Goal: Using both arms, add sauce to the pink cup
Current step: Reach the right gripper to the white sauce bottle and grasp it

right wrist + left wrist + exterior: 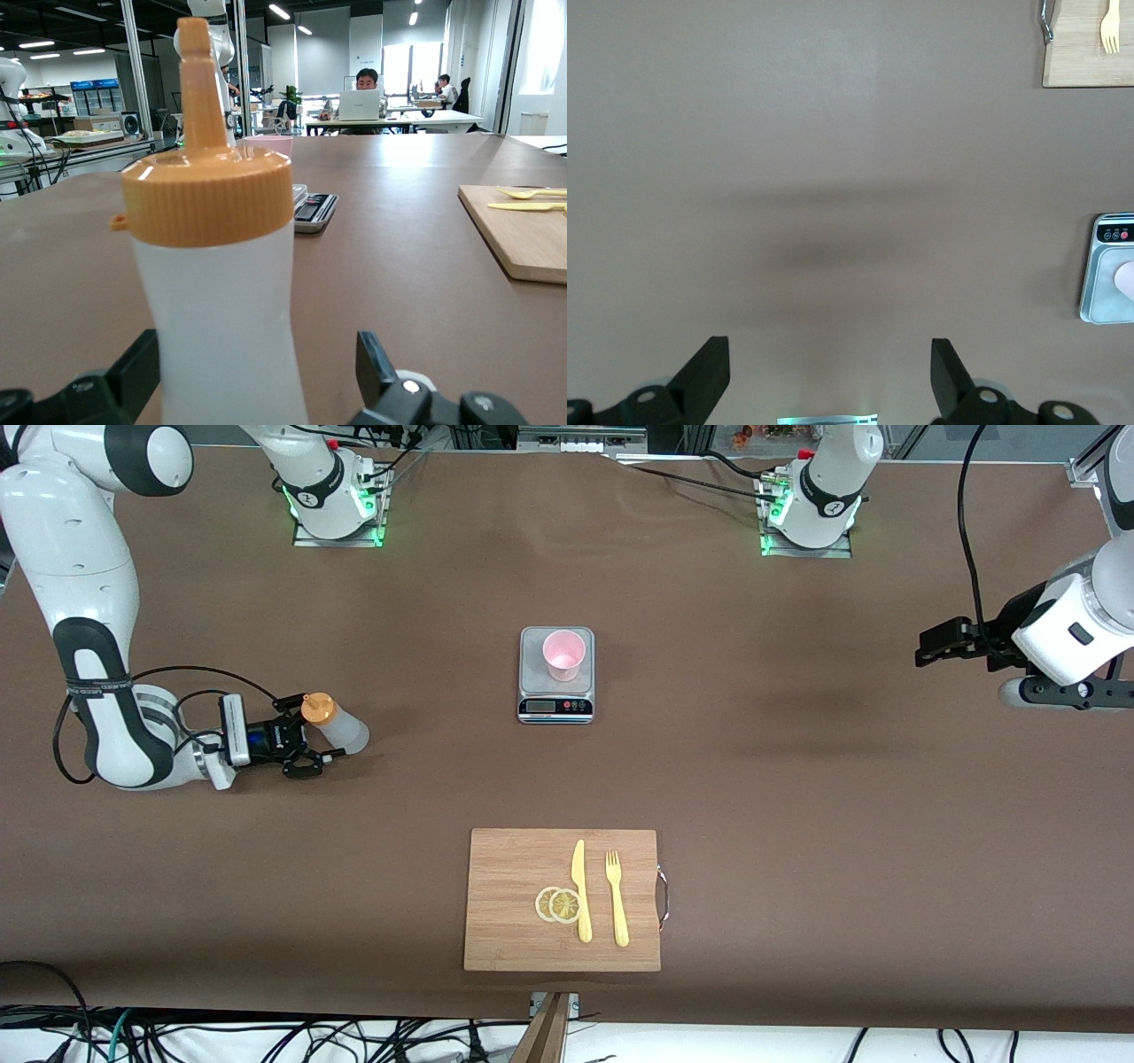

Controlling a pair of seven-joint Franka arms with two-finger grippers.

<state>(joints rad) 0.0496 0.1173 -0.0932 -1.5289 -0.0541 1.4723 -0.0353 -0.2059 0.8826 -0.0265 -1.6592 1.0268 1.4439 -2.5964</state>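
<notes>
Two claws | right claw spread beside sauce | left claw spread, waiting | no legible labels

The right arm bends down low to the table at its own end, wrist lying level, and the right gripper has its fingers spread wide. The left arm waits raised at its end, and the left gripper is also spread apart.

Brown table, sauce bottle, scale, wooden cutting board
</notes>
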